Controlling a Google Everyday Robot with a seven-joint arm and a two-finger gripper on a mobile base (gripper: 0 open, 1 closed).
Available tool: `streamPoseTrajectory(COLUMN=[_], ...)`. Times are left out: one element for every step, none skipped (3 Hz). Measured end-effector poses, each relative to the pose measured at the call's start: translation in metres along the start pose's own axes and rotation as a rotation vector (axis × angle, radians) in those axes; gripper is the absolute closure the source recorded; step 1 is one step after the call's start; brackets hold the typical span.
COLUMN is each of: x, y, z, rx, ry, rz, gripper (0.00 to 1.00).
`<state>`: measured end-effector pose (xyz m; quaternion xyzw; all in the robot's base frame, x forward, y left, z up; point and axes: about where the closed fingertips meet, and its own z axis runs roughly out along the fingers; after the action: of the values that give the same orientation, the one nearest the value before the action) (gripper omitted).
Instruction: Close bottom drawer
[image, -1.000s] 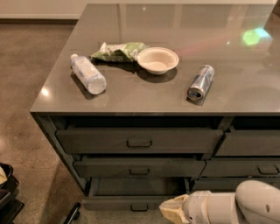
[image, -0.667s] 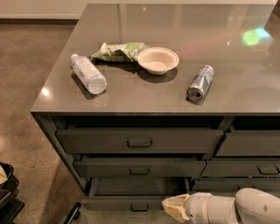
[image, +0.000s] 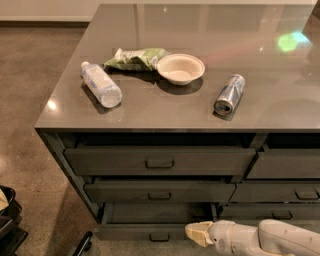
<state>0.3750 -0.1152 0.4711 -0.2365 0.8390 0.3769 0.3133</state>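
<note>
The bottom drawer (image: 145, 231) is the lowest of three stacked dark grey drawers and stands pulled out, its inside showing behind the slim front. Its small pull handle (image: 159, 236) sits at the front's middle. My gripper (image: 192, 232), cream-tipped on a white arm coming in from the lower right, is right at the drawer front's right end, level with its top edge.
On the counter top (image: 280, 85) lie a plastic water bottle (image: 101, 84), a green snack bag (image: 136, 58), a white bowl (image: 180, 68) and a can (image: 229, 94) on its side. The middle drawer (image: 159, 192) and top drawer (image: 159, 161) sit above. Brown floor lies left.
My gripper and arm have moved well down along the drawer front. The drawer looks about as far out as before.
</note>
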Motion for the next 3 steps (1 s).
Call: streamPoseTrajectory(x=[0.026,0.031,0.059], y=[-0.001,-0.007,-0.049], z=[0.02,0.025,0.041], rx=[-0.039,-0.022,-0.002], ry=[0.0,0.021,0.04], rz=[0.065,0.093,0.196], gripper=[1.0,1.0,1.0])
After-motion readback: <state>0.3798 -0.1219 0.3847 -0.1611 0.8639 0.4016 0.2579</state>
